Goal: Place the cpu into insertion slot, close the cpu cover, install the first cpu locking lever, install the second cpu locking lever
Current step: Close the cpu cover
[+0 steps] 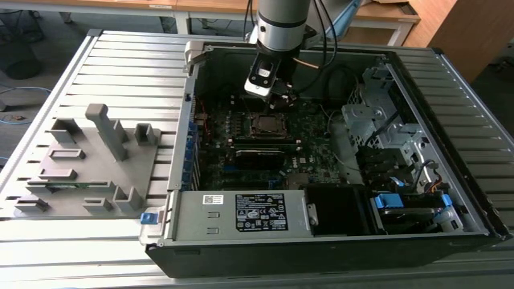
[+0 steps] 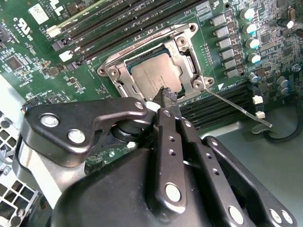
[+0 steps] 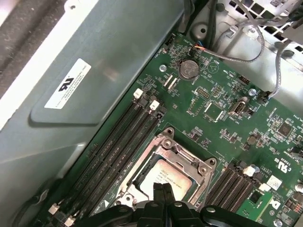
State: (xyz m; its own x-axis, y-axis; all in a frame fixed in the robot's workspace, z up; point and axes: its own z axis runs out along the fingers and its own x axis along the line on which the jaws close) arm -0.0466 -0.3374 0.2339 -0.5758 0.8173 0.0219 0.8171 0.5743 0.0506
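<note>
The cpu (image 2: 154,73) lies in its socket under the lowered cpu cover (image 2: 182,45) — the pincer (image 2: 166,94), shut and empty, is at the frame's edge. I think it should push on metal only, gently — 1 locking lever (image 2: 236,108) stands free

The computer case (image 1: 321,259) sits on my desk (image 1: 120,66), with the fixture tray (image 1: 88,162) at the exterior view's left. Inside, the cpu (image 2: 154,75) lies under the cpu cover (image 2: 183,45), memory slots (image 2: 123,23) beside it, my pincer (image 2: 166,94) over it.

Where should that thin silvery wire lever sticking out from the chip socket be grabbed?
Probably near its free bent end, pinched across the rod from above: the thin silvery wire lever pivots at the square silvery socket frame, while that end juts clear of it.
</note>
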